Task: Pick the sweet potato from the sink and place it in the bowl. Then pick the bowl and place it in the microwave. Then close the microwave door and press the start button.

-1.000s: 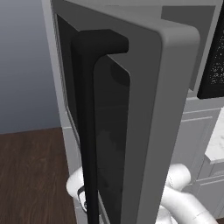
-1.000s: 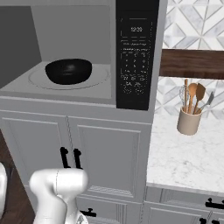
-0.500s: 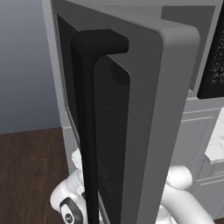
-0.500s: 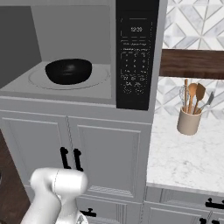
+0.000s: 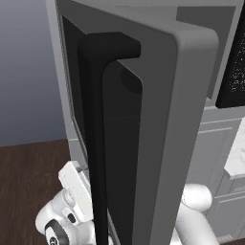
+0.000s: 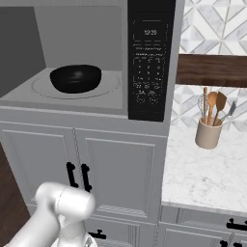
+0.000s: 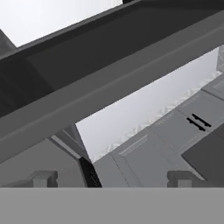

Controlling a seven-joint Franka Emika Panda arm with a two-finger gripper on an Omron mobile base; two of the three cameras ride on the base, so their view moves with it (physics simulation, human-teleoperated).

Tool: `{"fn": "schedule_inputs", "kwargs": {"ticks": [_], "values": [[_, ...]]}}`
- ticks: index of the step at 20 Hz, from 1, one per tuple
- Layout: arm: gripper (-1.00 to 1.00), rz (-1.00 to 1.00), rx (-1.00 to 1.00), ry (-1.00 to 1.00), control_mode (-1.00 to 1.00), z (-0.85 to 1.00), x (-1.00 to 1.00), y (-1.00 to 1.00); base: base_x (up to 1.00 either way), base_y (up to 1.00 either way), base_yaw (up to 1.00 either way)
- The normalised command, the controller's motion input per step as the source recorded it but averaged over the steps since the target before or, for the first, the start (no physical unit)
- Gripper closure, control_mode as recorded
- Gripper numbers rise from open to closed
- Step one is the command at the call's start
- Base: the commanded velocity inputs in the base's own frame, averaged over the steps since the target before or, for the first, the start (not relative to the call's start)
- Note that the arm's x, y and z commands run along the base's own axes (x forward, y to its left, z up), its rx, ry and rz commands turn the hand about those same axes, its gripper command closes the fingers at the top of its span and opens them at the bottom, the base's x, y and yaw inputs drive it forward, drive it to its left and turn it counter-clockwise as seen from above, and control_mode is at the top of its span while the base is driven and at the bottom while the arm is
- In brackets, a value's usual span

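Note:
The microwave [image 6: 29, 96] stands open, and the glossy black bowl [image 6: 75, 78] rests on its turntable. The microwave door [image 5: 182, 124] is swung out toward me, its long black bar handle [image 5: 98, 143] facing the left base view. My white hand [image 5: 76, 190] sits low, just left of the handle's lower end and outside the door. In the hand view my gripper [image 7: 113, 179] is open with nothing between its fingertips [image 7: 43, 178]; the door's [image 7: 109, 83] lower edge crosses overhead. The sweet potato and the sink are out of view.
The black speckled control panel [image 6: 150, 62] is right of the cavity. Grey cabinet doors [image 6: 116, 169] with black handles sit below. A tan utensil crock [image 6: 209, 133] stands on the marble counter [image 6: 202, 173] to the right. Dark wood floor [image 5: 28, 177] lies left.
My hand has swung out to the left of the door's handle and risen there. The door, the bowl and the open jaws are unchanged.

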Motion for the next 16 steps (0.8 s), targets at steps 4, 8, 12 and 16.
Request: {"fn": "schedule_inputs", "kwargs": {"ticks": [4, 8, 12, 16], "values": [[-1.00, 0.03, 0.00, 0.00, -1.00, -0.05, 0.13, 0.50, 0.00, 0.00, 0.00], [-1.00, 0.01, 0.00, -0.06, -1.00, 0.02, 0.01, 0.44, 0.00, 0.00, 0.00], [-1.00, 0.00, 0.00, -0.13, -1.00, 0.27, -0.24, 0.23, 0.00, 0.00, 0.00], [-1.00, 0.00, 0.00, -0.12, -1.00, 0.48, -0.44, 0.01, 0.00, 0.00, 0.00]]}}
